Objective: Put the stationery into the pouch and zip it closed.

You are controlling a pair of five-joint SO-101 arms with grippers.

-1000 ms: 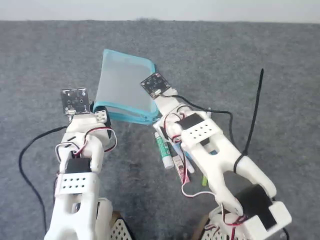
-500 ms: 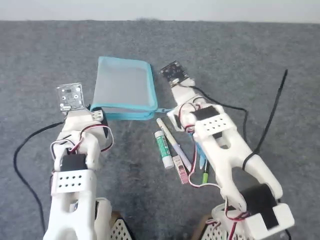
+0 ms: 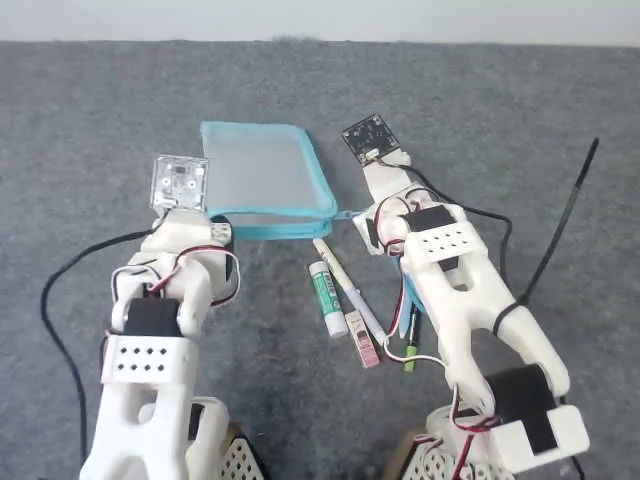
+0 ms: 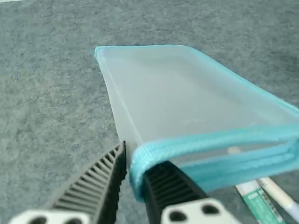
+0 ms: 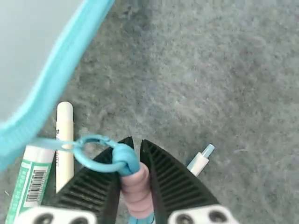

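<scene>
From my station I saw the pouch (image 3: 265, 175) with its near side held up off the grey tabletop (image 3: 520, 110), toward its far edge and a little left of centre, its frosted face up and its teal zip band running along the side nearer the arms. The left gripper (image 4: 133, 177) was clamped on the near left corner of the pouch, with the teal edge pinched between its two ribbed jaws. The right gripper (image 5: 135, 149) sat just off the pouch's near right corner, closed tight on the zipper pull (image 5: 133, 186), a pink bead on a teal cord. The cord's loop ran from the jaws to the end of the zip band. I could not tell from my screens how far the zip stood open.

The stationery (image 3: 350, 310) was outside the pouch, loose on the tabletop between the two arms, nearer the front edge than the pouch. A green-and-white glue stick (image 3: 327, 297) lay beside a white pen (image 3: 340, 275), both pointing roughly toward the pouch. More pens were fanned out beside them, partly hidden under the right arm.
</scene>
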